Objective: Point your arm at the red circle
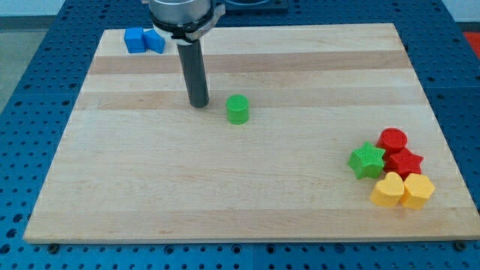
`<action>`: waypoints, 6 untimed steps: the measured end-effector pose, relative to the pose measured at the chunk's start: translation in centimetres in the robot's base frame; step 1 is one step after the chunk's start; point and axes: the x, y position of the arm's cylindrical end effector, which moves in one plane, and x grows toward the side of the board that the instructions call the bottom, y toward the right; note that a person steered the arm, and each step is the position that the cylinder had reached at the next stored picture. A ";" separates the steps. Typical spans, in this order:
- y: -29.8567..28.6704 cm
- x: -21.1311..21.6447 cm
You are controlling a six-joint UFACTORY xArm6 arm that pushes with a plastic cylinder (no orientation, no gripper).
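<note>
The red circle [392, 139] sits near the view's right edge of the wooden board [225, 187], at the top of a cluster of blocks. It touches the red star [405, 161] below it and the green star [367, 160] at its lower left. My tip [199, 103] rests on the board in the upper middle, far to the left of the red circle. A green cylinder [238, 109] stands just right of my tip, a small gap apart.
A yellow heart [388, 190] and a yellow hexagon [418, 190] lie below the red star. Two blue blocks [144, 40] sit at the board's top left corner. A blue perforated table surrounds the board.
</note>
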 end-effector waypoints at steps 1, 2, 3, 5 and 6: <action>2.1 0.1; 4.9 0.1; 7.3 0.9; 8.6 3.2; 8.1 5.1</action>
